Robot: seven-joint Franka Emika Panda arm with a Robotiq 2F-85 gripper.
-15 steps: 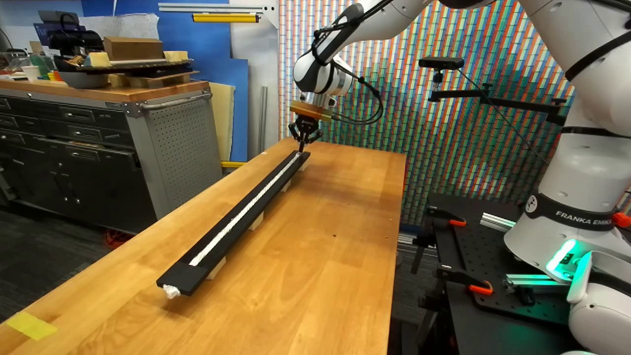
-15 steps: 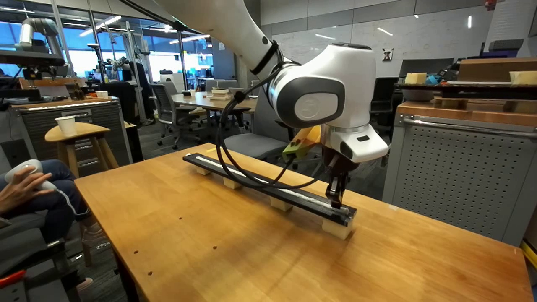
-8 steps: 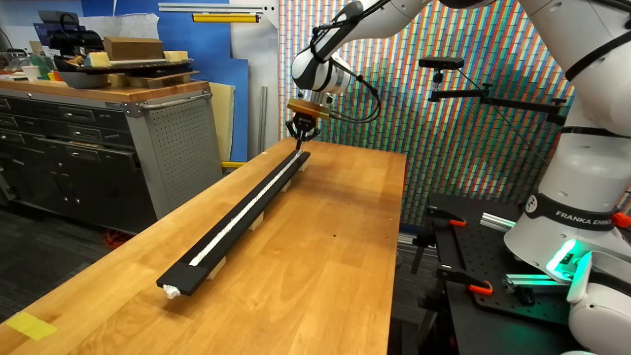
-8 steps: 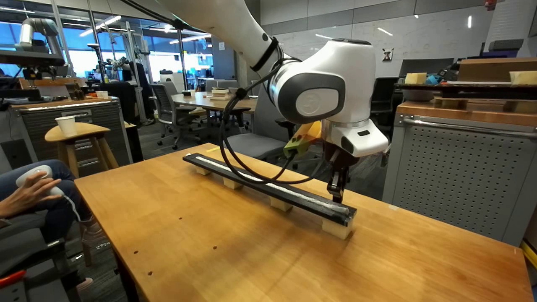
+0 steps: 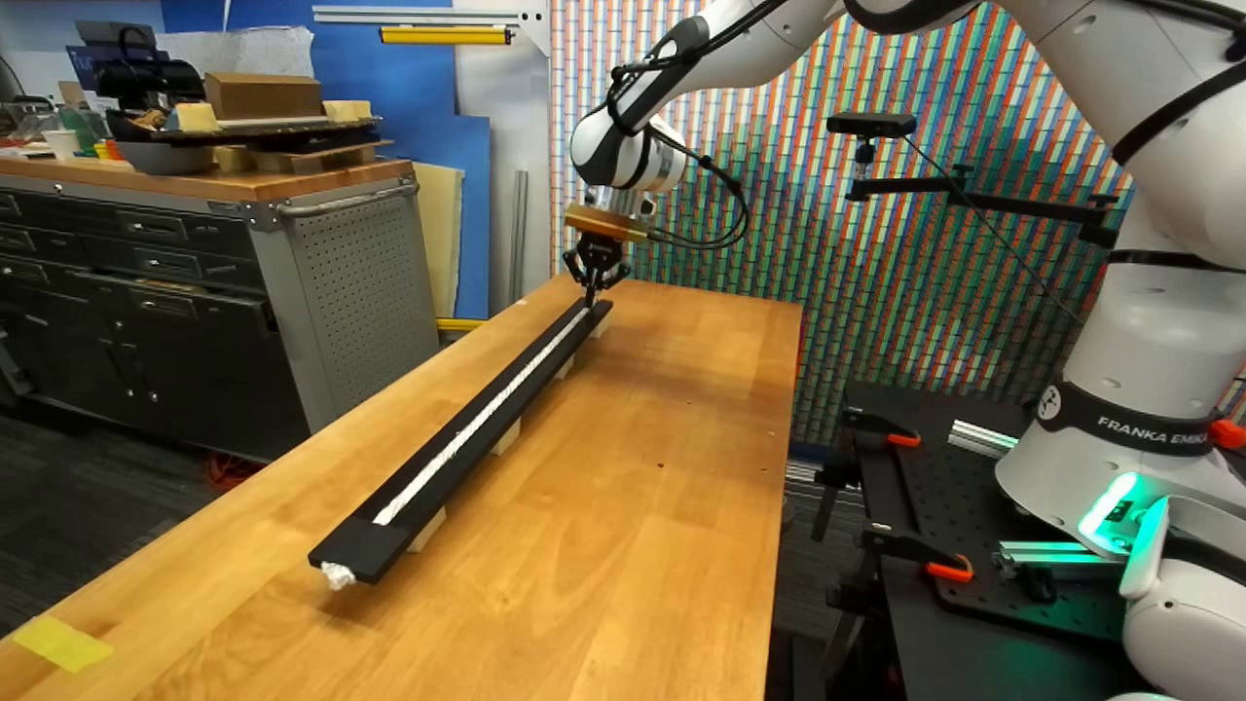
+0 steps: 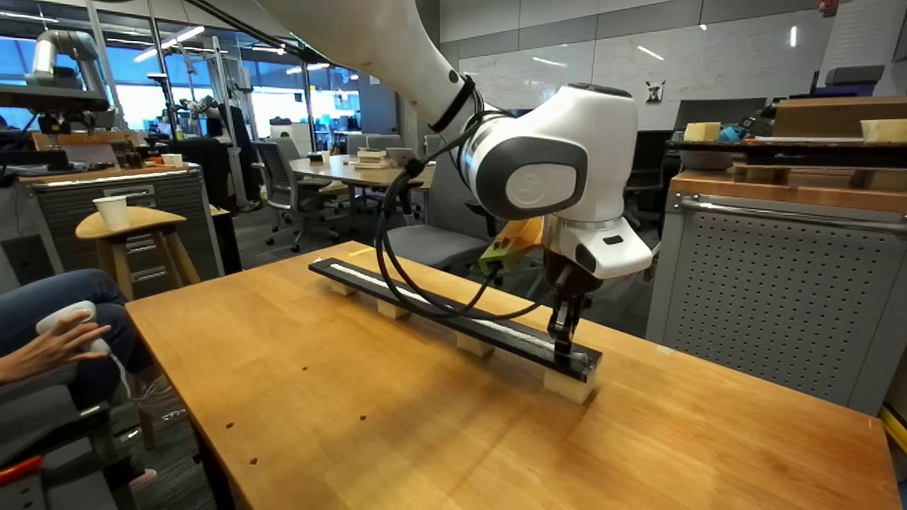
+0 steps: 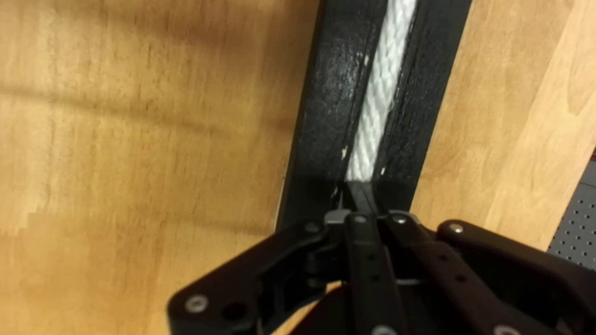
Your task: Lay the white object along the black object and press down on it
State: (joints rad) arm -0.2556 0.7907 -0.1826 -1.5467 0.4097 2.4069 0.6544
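Seeing white braided rope (image 7: 380,95) in the groove of a black rail (image 7: 333,93) propped on wooden blocks (image 6: 567,387) on the counter (image 6: 425,432); got the tool (image 7: 361,191) clenched and touching the rope near one end.

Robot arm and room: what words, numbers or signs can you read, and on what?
"FRANKA EMIKA": on the black band around the arm's base.
Round sign on the same band: too small to make out.
Dark blue box: white letters too blurred to read.
Hand: pale mark too small to read.
Whiteboard: any marks too faint to read.
White rope, black rail: no writing seen.
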